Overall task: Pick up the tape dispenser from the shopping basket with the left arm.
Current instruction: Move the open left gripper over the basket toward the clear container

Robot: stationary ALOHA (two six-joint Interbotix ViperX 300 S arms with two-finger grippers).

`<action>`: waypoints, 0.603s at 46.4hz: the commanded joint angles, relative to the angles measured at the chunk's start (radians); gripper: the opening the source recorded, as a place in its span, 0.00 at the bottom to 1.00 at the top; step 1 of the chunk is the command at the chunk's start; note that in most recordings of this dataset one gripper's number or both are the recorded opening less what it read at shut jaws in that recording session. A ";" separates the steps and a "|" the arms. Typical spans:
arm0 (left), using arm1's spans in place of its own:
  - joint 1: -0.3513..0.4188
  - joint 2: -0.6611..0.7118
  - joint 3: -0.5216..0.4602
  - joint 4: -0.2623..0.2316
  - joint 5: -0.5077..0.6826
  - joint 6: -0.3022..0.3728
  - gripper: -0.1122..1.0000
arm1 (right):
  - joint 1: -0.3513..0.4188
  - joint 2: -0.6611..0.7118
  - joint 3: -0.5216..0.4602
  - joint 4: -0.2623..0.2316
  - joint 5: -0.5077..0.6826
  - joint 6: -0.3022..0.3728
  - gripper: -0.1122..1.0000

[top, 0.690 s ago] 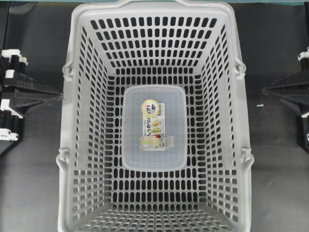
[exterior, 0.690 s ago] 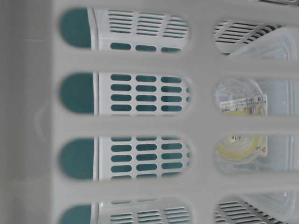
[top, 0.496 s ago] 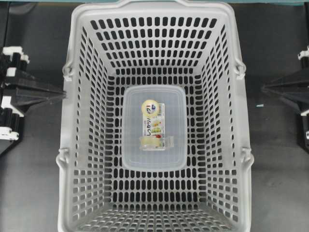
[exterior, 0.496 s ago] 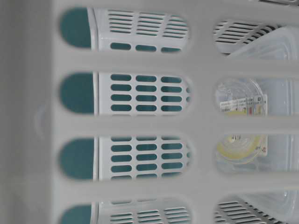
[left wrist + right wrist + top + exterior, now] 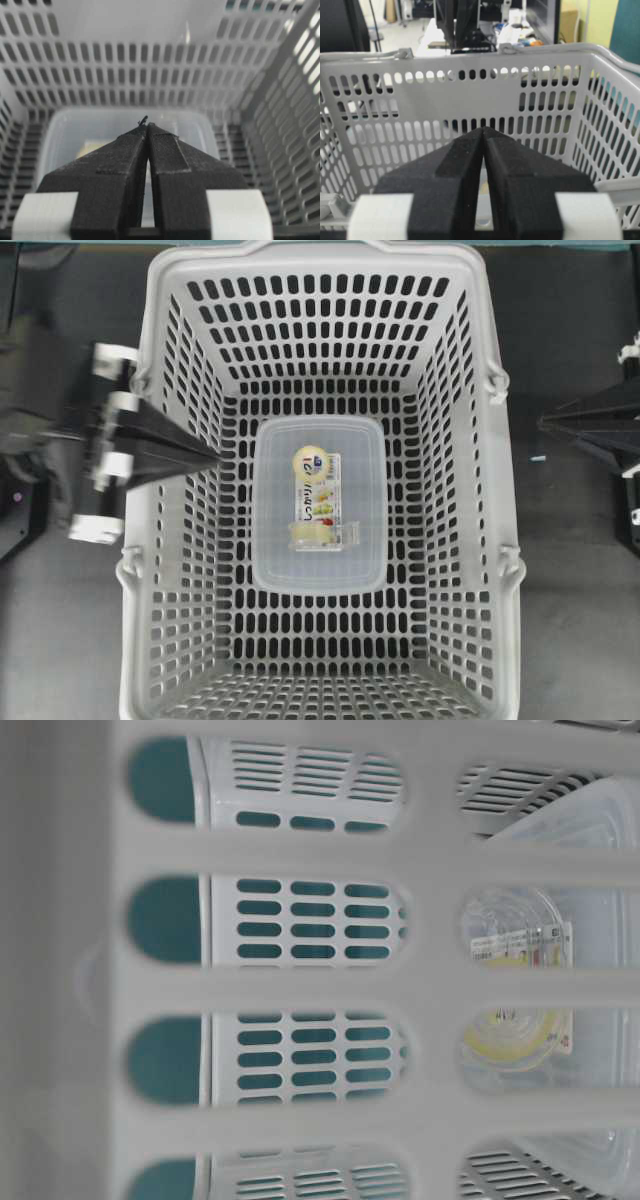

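Dark desk (image 5: 570, 640) under large light-grey slotted shopping basket (image 5: 470, 490); small white-card tape dispenser (image 5: 318, 500) on translucent rectangular tub (image 5: 370, 540), mid-floor. Left arm's black fingers (image 5: 212, 455), pressed together, now across the rim from outside: reach begun. Right fingers (image 5: 545, 423) likewise closed, outside.

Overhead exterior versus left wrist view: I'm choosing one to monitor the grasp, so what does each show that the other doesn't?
Only the overhead view shows the whole shopping basket, the tape dispenser's printed card lying on the translucent tub, and the right gripper outside the basket wall. Only the left wrist view shows the left gripper fingers pressed together at the tips up close. Both show the left gripper over the basket, the tub, and at least part of the dispenser, mostly hidden in the wrist view.
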 commanded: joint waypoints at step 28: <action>-0.028 0.371 -0.397 0.003 0.477 -0.011 0.56 | 0.005 -0.054 -0.023 0.003 0.107 0.005 0.77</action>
